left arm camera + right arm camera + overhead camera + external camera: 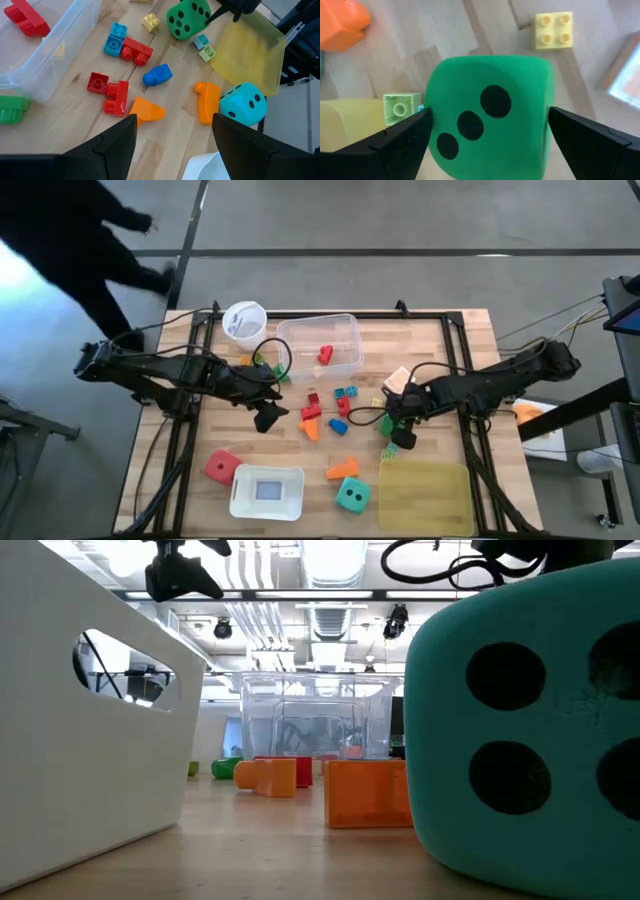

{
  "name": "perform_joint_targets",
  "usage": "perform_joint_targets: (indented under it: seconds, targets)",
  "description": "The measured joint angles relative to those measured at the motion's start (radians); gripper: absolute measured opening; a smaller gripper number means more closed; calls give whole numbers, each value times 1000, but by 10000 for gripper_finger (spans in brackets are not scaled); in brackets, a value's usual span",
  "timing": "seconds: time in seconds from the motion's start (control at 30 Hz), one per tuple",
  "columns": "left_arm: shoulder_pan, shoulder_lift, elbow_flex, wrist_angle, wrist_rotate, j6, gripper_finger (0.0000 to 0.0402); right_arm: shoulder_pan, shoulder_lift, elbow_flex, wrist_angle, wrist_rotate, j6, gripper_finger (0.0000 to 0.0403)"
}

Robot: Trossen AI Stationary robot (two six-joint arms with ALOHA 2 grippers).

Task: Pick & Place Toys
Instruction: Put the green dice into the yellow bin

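Note:
The green die rests on the table right of centre, three dots up. My right gripper is open and points down over it, one finger on each side of the die. My left gripper hangs open above the table left of centre, with nothing between its fingers. Loose red, blue and orange blocks lie in the middle. The teal die and the red die sit near the front edge. A red block lies in the clear tub. My right gripper's open fingers stand close beside two opposite sides of the green die, coming from above. Whether they touch it, I cannot tell. The die sits flat on the table.
The clear tub and the white cup stand at the far side. A white bin and a yellow tray sit at the front. Small yellow and light green bricks lie near the green die. A person stands beyond the far left corner.

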Motion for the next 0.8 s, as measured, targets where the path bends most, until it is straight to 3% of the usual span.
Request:
perform_joint_targets:
  seconds: [0.43, 0.73, 0.8]
  targets:
    - [0, 0, 0, 0, 0, 12, 262, 2, 68, 0, 33, -11, 9, 382]
    - [0, 0, 0, 0, 8, 13, 262, 1, 77, 1, 30, -11, 29, 262]
    - [0, 0, 0, 0, 8, 13, 262, 1, 77, 1, 27, -13, 42, 251]
